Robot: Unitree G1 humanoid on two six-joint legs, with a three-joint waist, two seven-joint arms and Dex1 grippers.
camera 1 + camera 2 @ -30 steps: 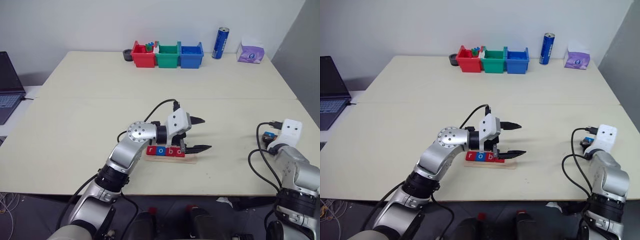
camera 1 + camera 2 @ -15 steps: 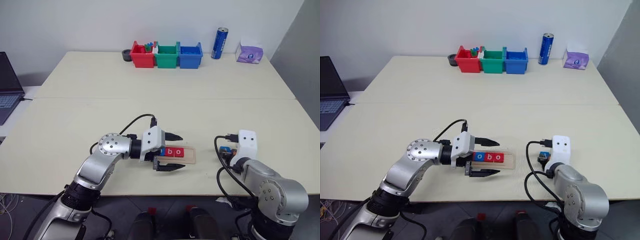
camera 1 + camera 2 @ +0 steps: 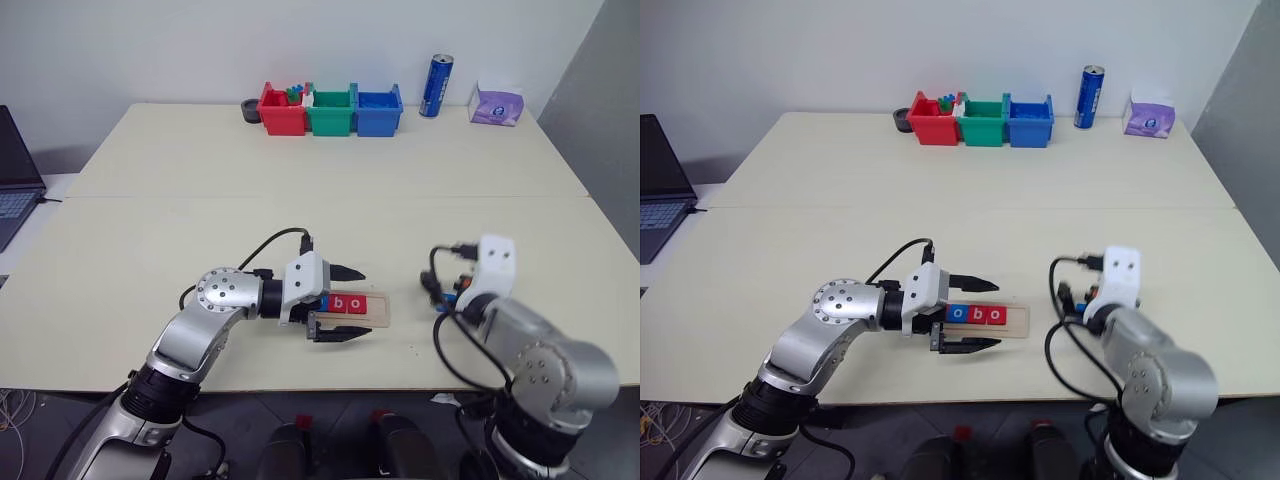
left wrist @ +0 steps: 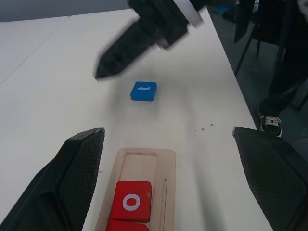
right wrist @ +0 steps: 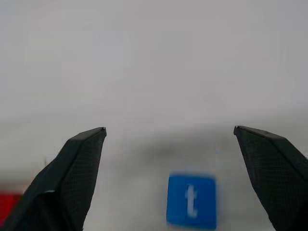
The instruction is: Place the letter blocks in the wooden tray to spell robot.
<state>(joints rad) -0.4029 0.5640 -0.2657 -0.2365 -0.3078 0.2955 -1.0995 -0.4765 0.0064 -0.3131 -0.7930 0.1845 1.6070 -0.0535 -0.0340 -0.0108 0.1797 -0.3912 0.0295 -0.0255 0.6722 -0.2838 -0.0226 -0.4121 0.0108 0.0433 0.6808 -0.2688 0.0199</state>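
Observation:
The wooden tray [image 3: 381, 309] lies near the table's front edge. Three letter blocks show in it: a blue o [image 3: 958, 313], a red b [image 3: 978, 314] and a red o [image 4: 131, 202]. Its left end is hidden behind my left gripper [image 3: 364, 301], which stands open with one finger on each side of the tray. The slot at the right end [image 4: 140, 167] is bare. A blue t block [image 5: 191, 201] lies flat on the table to the right of the tray, also seen from the left wrist [image 4: 143, 91]. My right gripper [image 5: 168, 129] hovers open just above it, touching nothing.
Red [image 3: 283, 110], green [image 3: 332, 112] and blue [image 3: 378, 112] bins stand in a row at the back. A blue can [image 3: 438, 85] and a purple tissue pack [image 3: 497, 103] stand to their right. A laptop [image 3: 10, 180] sits off the left edge.
My right arm has swung left toward the tray and lifted a little, and its gripper has opened, leaving the t block on the table. The left gripper slid back left along the tray, then held still.

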